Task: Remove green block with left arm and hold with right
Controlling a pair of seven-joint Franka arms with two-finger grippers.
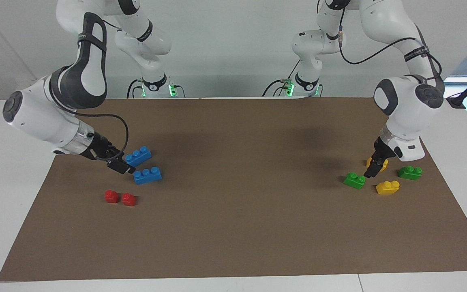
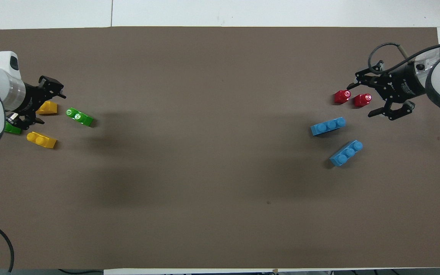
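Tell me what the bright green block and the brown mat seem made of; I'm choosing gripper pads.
The green block looks like glossy moulded plastic: saturated colour, bright glints on its studs. The brown mat looks like matte paperboard or felt: flat, no reflections, crisp cut edges. Which one is unclear.

green block (image 1: 354,180) (image 2: 79,117) — two-stud, flat on mat

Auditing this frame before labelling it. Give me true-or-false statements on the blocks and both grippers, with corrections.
1. The green block lies on the brown mat, held by nothing. True.
2. The left gripper is shut on a yellow block. False: its fingers are open and empty, above the blocks.
3. Two blue bricks lie toward the right arm's end. True.
4. The right gripper holds a blue brick. False: it is open and holds nothing.
5. The two red blocks are stacked. False: they sit side by side.
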